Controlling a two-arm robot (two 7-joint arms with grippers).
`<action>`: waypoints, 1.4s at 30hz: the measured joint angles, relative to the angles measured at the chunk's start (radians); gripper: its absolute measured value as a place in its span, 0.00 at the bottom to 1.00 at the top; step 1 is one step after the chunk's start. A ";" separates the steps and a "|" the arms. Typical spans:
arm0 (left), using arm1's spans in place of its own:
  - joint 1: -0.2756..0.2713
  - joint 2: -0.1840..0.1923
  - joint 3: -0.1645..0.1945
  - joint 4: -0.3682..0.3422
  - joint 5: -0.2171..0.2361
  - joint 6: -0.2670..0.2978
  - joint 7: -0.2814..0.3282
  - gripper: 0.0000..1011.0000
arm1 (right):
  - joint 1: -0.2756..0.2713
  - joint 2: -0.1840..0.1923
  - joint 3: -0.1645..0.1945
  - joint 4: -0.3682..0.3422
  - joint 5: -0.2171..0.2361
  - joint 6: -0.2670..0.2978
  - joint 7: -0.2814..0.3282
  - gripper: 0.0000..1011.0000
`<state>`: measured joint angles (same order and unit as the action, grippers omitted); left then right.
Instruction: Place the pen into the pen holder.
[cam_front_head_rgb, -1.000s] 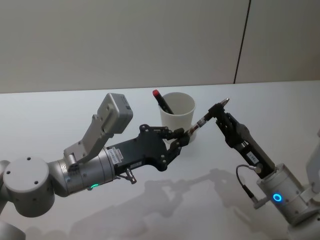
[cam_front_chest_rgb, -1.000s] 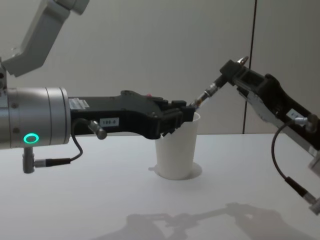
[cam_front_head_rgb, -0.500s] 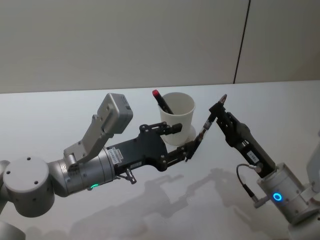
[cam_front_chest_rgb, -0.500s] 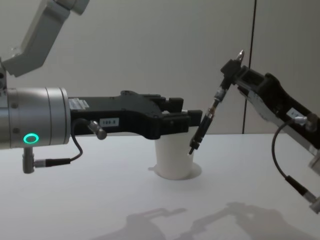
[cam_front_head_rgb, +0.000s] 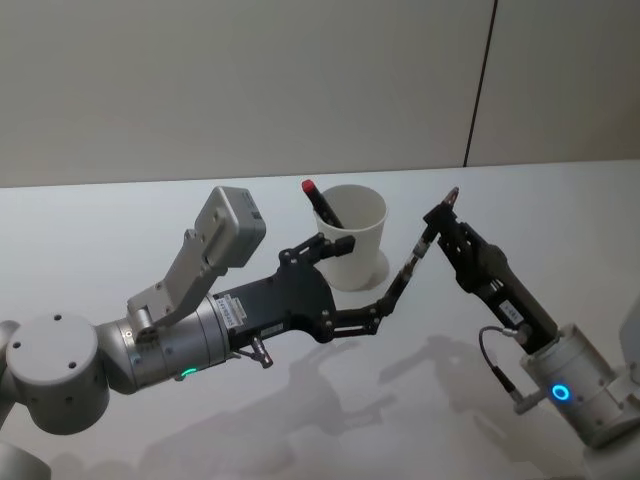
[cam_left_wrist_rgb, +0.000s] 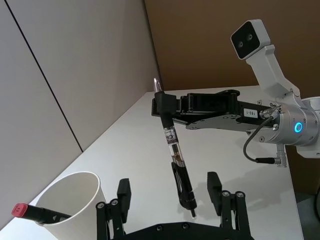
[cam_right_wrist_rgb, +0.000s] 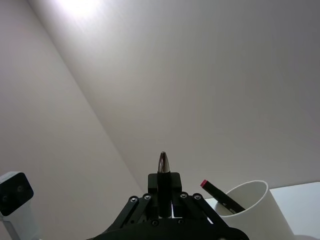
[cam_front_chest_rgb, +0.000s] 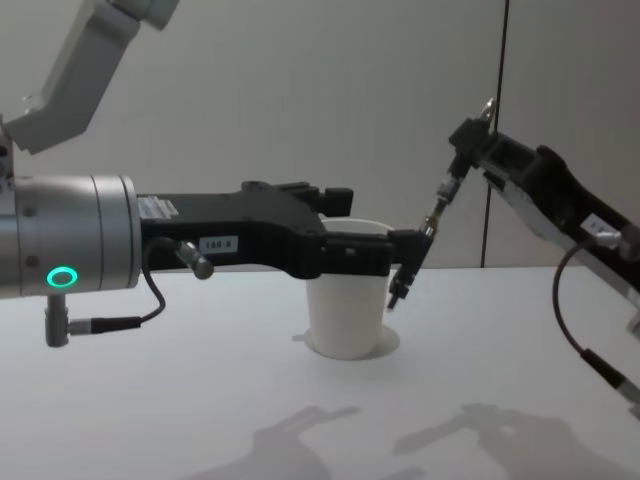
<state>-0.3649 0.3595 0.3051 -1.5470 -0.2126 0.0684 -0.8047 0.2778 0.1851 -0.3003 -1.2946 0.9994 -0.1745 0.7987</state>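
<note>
The pen holder is a white paper cup standing mid-table. The pen, black with a red end, leans inside it, red end up over the rim; it shows too in the left wrist view and the right wrist view. My right gripper is shut on the upper end of a thin black stick with a metal tip, which slants down beside the cup. My left gripper is open in front of the cup. The stick's lower end hangs between its spread fingers, held by neither.
The white table stretches bare around the cup, with a plain wall behind it. The left arm's camera housing rises left of the cup. Both forearms reach in from the near side, left and right.
My left gripper has let go of the stick's lower end and spread wide. The stick has swung down from the cup's rim and now hangs from my right gripper alone.
</note>
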 joint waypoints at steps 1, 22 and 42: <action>0.000 0.000 0.000 0.000 0.000 0.000 0.000 0.97 | 0.000 0.001 0.001 -0.002 -0.003 -0.002 -0.003 0.14; 0.000 0.000 0.000 0.000 0.000 0.000 0.000 0.99 | 0.027 0.033 0.033 -0.055 -0.128 -0.037 -0.087 0.14; 0.000 0.000 0.000 0.000 0.000 0.000 0.000 0.99 | 0.125 0.004 0.033 -0.026 -0.242 -0.064 -0.143 0.14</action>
<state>-0.3650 0.3595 0.3051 -1.5470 -0.2126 0.0684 -0.8044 0.4026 0.1896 -0.2675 -1.3208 0.7575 -0.2388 0.6556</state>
